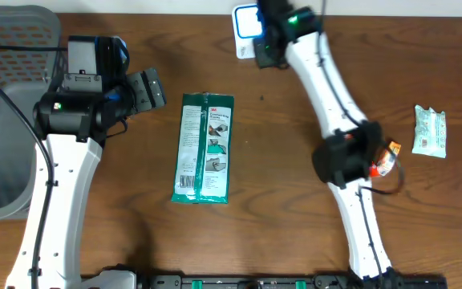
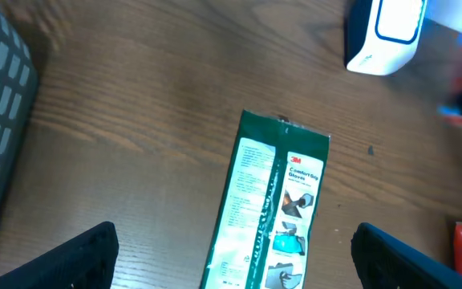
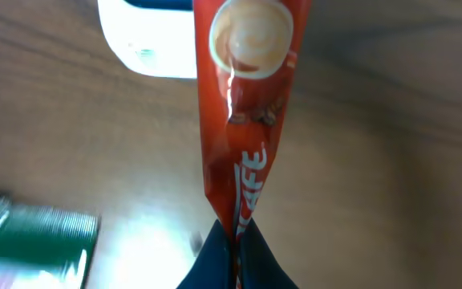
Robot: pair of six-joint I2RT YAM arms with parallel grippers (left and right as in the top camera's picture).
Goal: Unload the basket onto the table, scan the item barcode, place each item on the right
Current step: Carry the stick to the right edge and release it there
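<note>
Scanning station, wooden tabletop (image 1: pixel 279 201): the right arm (image 1: pixel 335 88) reaches to the far edge, its jaws closed to a tight pinch on the lower end of a red coffee sachet (image 3: pixel 243 120). The sachet stands upright just in front of the white barcode scanner (image 3: pixel 147 44); we cannot tell whether the two touch. On the sachet we read only the letters "AFE" under a pictured cup, and we cannot make out which face carries the barcode. From overhead the sachet is hidden beneath the arm's wrist, which also covers part of the scanner. In the right wrist view the scanner is cut off by the top of the frame.

The left arm (image 1: pixel 62 160) holds its jaws spread wide with nothing between them, above the tabletop. Only two dark fingertips (image 2: pixel 79 257) show at the bottom corners of its own view. A green 3M Comfort Grip package (image 1: pixel 204 148) lies flat at the centre, its lower end cropped in the left wrist view. A grey basket (image 1: pixel 6 120) is cut off at the left edge. A white packet (image 1: pixel 430 132) lies well apart on the right, its print too small for us to read. A small orange-red thing (image 1: pixel 387 158) peeps from behind the right arm's elbow; we cannot identify it.
</note>
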